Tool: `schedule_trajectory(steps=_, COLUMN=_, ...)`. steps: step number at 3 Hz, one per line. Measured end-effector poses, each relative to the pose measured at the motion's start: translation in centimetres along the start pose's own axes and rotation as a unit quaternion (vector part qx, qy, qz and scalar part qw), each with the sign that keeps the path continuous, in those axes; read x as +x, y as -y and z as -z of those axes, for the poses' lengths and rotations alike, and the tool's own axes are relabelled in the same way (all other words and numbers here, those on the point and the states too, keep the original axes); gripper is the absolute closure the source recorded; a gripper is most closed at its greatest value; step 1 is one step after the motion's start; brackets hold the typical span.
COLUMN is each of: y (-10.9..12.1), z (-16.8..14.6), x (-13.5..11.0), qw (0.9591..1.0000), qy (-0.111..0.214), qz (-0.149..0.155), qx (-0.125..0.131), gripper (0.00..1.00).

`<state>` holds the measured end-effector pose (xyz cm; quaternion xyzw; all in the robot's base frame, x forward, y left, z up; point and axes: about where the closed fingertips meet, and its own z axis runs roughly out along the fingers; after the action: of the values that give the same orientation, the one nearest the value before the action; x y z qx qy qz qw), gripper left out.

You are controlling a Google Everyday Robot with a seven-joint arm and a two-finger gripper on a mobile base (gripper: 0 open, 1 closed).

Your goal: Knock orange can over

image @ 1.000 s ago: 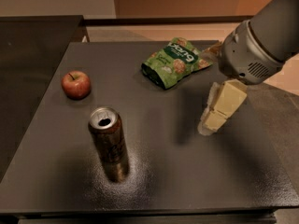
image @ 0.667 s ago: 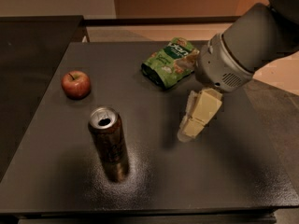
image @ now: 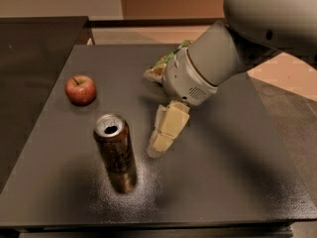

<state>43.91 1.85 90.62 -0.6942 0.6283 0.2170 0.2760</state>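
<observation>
The orange can (image: pixel 115 150) stands upright on the dark table (image: pixel 233 172), front left of centre. It is slim, brownish-orange with dark markings and a silver top with a tab hole. My gripper (image: pixel 154 151) with cream-coloured fingers hangs from the grey arm (image: pixel 233 48) just to the right of the can, low over the table, a small gap apart from it.
A red apple (image: pixel 80 89) sits at the left, behind the can. A green snack bag (image: pixel 166 62) lies at the back, mostly hidden behind the arm. A darker counter (image: pixel 34 48) adjoins the table on the left. The floor lies to the right.
My arm and gripper have moved left and forward, from the right side of the table to just beside the can. The can, apple and bag have not moved.
</observation>
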Motion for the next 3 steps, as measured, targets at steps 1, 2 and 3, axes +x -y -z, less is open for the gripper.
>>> schedule_trajectory(steps=1, y=-0.5, z=-2.5, x=-2.1, qw=0.9992, qy=0.018, qz=0.021, qx=-0.030, gripper=0.00)
schedule_trajectory(steps=2, y=-1.7, z=-4.4, x=-3.5, qw=0.9971, qy=0.028, qz=0.042, qx=-0.058, gripper=0.00)
schedule_trajectory(steps=3, y=-2.5, z=-5.5, x=-4.1, qw=0.9954, qy=0.030, qz=0.053, qx=-0.073, gripper=0.00)
